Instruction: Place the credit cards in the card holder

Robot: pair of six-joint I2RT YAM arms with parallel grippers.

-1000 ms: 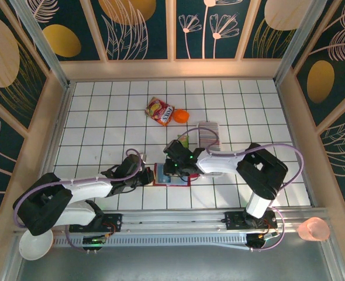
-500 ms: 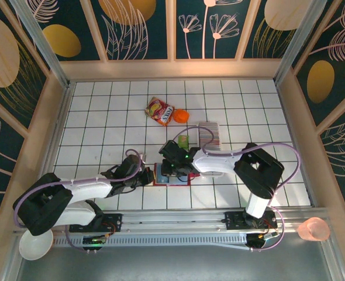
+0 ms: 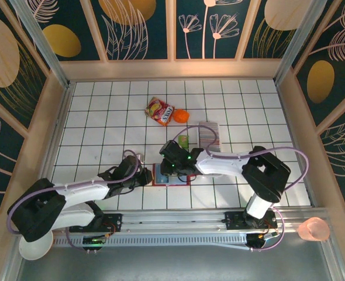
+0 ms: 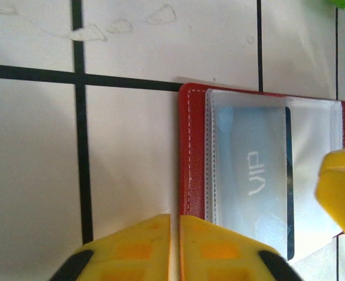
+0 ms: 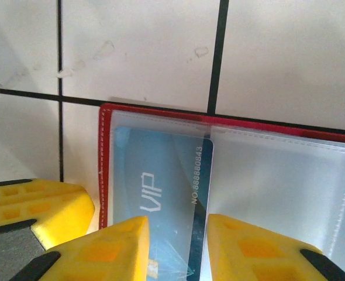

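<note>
The red card holder [image 3: 181,180] lies open on the white tiles, its clear pockets facing up. A blue "VIP" credit card [image 5: 155,175] sits inside the left pocket [image 4: 251,175]. My right gripper [image 5: 178,225] hovers open just above that card, one finger on each side of its right half, at the holder's middle [image 3: 172,168]. At the holder's left red edge [image 4: 191,158], my left gripper [image 4: 175,219] is shut to a hairline slit with nothing in it, and stands over that edge [image 3: 148,175]. More credit cards [image 3: 209,134] are stacked behind and to the right.
A red-and-yellow snack packet [image 3: 159,111] and an orange object [image 3: 180,116] lie further back. A small green item [image 3: 183,141] sits just behind the right gripper. Wooden walls [image 3: 55,117] bound the tiled floor on the left, right and far sides.
The right jaws have spread a little wider over the card. The left jaws have parted by a hair, and the left arm has shifted slightly; the holder has stayed in place.
</note>
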